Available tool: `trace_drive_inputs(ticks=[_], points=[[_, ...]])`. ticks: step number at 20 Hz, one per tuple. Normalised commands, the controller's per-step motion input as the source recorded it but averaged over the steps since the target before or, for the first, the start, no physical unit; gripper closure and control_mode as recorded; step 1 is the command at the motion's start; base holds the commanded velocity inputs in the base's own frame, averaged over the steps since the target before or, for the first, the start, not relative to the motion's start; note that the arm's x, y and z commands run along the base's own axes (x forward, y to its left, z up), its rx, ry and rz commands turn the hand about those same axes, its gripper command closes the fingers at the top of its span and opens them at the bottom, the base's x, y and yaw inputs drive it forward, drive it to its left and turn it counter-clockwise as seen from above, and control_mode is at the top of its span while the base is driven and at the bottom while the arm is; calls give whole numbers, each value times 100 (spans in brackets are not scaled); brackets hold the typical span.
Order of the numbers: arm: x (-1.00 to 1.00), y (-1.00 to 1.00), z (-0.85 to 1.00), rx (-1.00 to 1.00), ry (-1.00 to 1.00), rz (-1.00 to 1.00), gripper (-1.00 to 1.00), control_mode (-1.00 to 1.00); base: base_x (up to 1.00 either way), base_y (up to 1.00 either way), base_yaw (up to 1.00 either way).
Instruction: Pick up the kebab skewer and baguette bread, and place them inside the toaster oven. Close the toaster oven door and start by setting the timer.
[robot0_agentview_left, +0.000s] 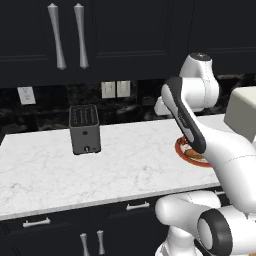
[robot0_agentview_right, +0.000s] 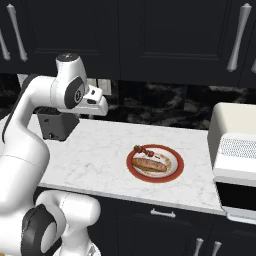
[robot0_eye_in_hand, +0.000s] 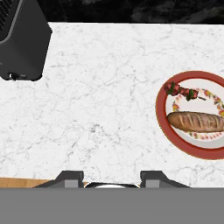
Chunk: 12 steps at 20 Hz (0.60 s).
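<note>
A red-rimmed plate (robot0_agentview_right: 175, 172) on the white marble counter carries both foods. The kebab skewer (robot0_agentview_right: 144, 150), a thin stick with dark red chunks, lies along the plate's far side. The golden-brown baguette bread (robot0_agentview_right: 150, 164) lies across the middle. In the hand view the kebab skewer (robot0_eye_in_hand: 181, 91) sits above the baguette bread (robot0_eye_in_hand: 195, 121) at the right. My gripper (robot0_eye_in_hand: 112, 178) is open and holds nothing. It hangs high over the counter, left of the plate. The cream toaster oven (robot0_agentview_right: 234, 127) stands at the counter's right end. I cannot tell how its door stands.
A small dark grey slot toaster (robot0_agentview_left: 84, 129) stands at the back left of the counter (robot0_agentview_left: 45, 170), also seen as the slot toaster (robot0_eye_in_hand: 22, 41). My own arm (robot0_agentview_left: 187, 125) covers most of the plate (robot0_agentview_left: 186, 152) in the left base view. Dark cabinets hang above.
</note>
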Motion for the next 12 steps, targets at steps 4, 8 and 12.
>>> trace_drive_inputs(ticks=[4,8,12], points=[[0,0,0,0,0,0,-100,100,0,0,0],[0,0,0,0,0,0,-100,100,0,0,0],[0,0,0,0,0,0,-100,100,0,0,0]])
